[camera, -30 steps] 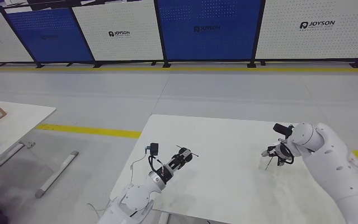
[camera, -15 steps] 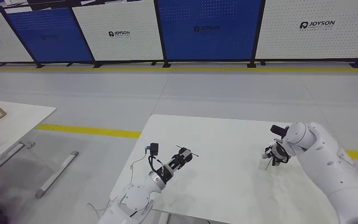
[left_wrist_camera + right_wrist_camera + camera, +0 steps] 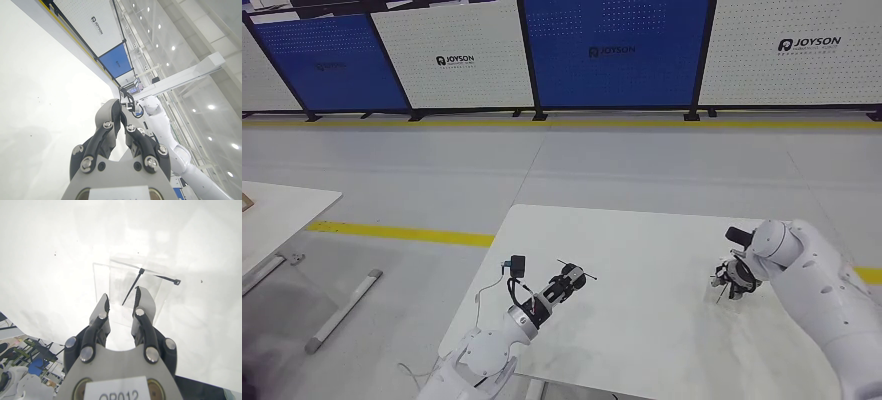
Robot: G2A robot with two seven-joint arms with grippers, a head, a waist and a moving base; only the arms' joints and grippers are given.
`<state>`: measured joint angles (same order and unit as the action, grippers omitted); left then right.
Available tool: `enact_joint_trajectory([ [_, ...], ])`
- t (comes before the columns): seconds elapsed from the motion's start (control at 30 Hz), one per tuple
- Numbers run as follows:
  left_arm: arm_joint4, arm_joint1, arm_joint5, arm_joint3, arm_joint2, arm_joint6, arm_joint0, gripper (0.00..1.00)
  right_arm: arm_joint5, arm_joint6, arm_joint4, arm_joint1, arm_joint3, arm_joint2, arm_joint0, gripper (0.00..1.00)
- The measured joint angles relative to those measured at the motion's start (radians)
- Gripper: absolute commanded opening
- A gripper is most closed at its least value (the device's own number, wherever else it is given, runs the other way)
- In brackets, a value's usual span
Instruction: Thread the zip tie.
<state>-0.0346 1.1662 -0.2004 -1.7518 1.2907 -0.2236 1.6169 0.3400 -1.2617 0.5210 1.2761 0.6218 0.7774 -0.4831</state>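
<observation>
On the white table [image 3: 642, 250] the right gripper [image 3: 122, 294] is at the right side, about halfway between the near and the far edge, and its jaws are open with a clear gap between the two ribbed pads. Just beyond its fingertips stands a small clear box [image 3: 102, 283] on the table. Inside this box a black zip tie [image 3: 133, 286] stands tilted: its thin tail is down near the bottom of the box and its square head leans against the upper rim. The tail end is between the two open fingers, but I cannot tell if it touches them. A second zip tie [image 3: 170, 279] lies over the rim at one side of the box, with its head sticking out past the wall. In the top view the right gripper [image 3: 727, 285] points down to this place. The left gripper [image 3: 577, 272] is well apart from it, at the near left part of the table, and its jaws are closed, the pads pressed together [image 3: 119, 108]. A thin black strip [image 3: 592, 274] crosses its tip and is pinched there; it looks like one more zip tie
</observation>
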Motion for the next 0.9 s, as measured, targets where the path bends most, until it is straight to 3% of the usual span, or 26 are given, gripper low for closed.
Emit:
enact_joint_trajectory([
  [0.17,0.000,0.000,0.000,0.000,0.000,0.000,0.000,0.00,0.000,0.004,0.000,0.016,-0.038,-0.006,0.014,0.24],
  [0.7,0.000,0.000,0.000,0.000,0.000,0.000,0.000,0.00,0.000,0.013,-0.002,0.064,-0.154,-0.027,0.057,0.25],
  [0.9,0.000,0.000,0.000,0.000,0.000,0.000,0.000,0.00,0.000,0.023,-0.005,0.081,-0.197,-0.031,0.074,0.21],
])
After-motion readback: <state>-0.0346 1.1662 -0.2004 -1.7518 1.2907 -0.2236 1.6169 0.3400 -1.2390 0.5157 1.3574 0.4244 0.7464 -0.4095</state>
